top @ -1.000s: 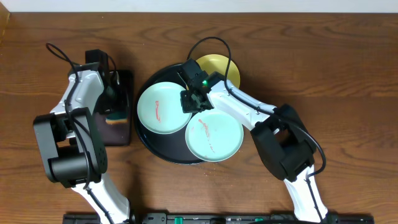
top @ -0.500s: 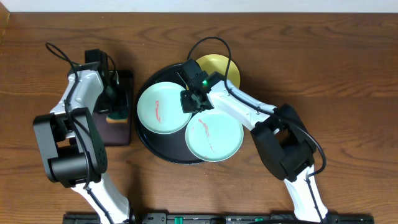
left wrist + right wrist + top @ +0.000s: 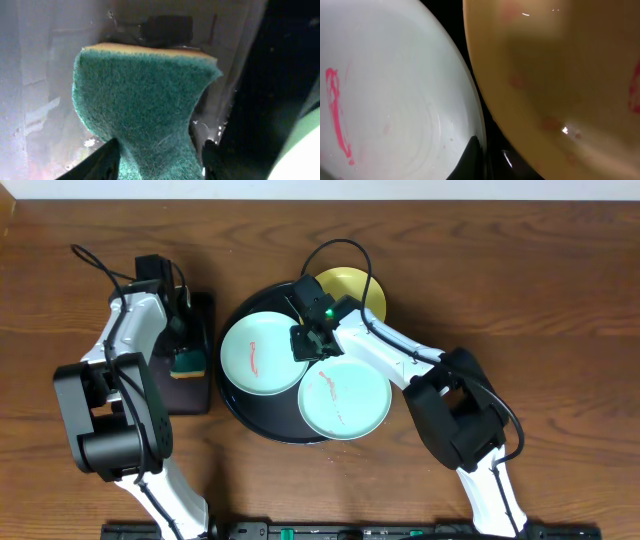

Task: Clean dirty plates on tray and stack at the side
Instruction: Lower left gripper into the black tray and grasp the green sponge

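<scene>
Sponge (image 3: 188,360) is your only delta.

Overhead: it now shows green and sits a touch further toward 12 o'clock over the small rectangular tray (image 3: 190,395) than a second ago. The left end effector (image 3: 183,345) shifted with it. The right end effector (image 3: 309,340) hasn't budged and is parked over the tray (image 3: 238,408) among the plates. The mint plate (image 3: 262,352) is at 9 o'clock, the second mint plate (image 3: 345,398) at 5. The yellow plate (image 3: 352,286) at 1 overhangs the rim above the bench (image 3: 560,300). Both mints carry red smears and nothing is stacked at the side.

Left wrist: end effector closing on the sponge (image 3: 140,100), fingers (image 3: 102,160) either side of its waist, scrub face toward the lens. I read pickup as under way, and you'd carry it to the 9 o'clock plate next.

Right wrist: one fingertip (image 3: 472,155) sits over the mint plate (image 3: 390,100) rim, with the yellow plate (image 3: 550,75) at 3 o'clock. The other finger is in frame, shut against it.
</scene>
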You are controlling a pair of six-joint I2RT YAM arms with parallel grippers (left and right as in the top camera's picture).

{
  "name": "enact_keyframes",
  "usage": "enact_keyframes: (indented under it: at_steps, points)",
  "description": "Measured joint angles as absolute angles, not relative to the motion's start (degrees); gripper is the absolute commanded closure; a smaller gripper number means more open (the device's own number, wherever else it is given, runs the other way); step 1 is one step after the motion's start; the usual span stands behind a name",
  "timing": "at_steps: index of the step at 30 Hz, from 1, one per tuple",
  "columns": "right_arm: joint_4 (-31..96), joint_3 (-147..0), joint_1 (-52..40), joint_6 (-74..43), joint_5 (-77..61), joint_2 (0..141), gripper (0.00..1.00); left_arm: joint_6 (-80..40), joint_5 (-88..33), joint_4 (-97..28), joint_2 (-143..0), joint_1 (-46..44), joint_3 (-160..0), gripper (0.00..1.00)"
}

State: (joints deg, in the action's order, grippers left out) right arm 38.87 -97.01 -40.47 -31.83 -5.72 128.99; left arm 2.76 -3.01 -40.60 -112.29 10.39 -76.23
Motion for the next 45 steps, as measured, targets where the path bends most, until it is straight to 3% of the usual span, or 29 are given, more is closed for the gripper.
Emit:
enact_keyframes:
  at_steps: [12,16,26,31,45]
  points:
    - [38.9,-97.0,-40.5,-31.8,-5.7,129.0,0.99,2.7,-2.6,-38.0,-111.9,10.4,-74.1,0.63]
    - [38.9,-97.0,-40.5,-31.8,-5.7,129.0,0.99,2.4,-2.4,-37.0,-111.7,10.5,-73.4,0.92]
    - [38.9,-97.0,-40.5,-31.8,-5.7,129.0,0.99,1.0,-2.5,-36.9,-111.5,10.5,-73.1,0.93]
    - [38.9,-97.0,-40.4,-31.8,-5.7,129.0,0.99,0.5,-2.8,-43.0,-110.4,10.4,-75.4,0.93]
    - [38.9,-97.0,-40.4,-31.8,-5.8,129.0,0.99,-0.7,-5.0,-49.7,-93.6,10.2,-81.0,0.93]
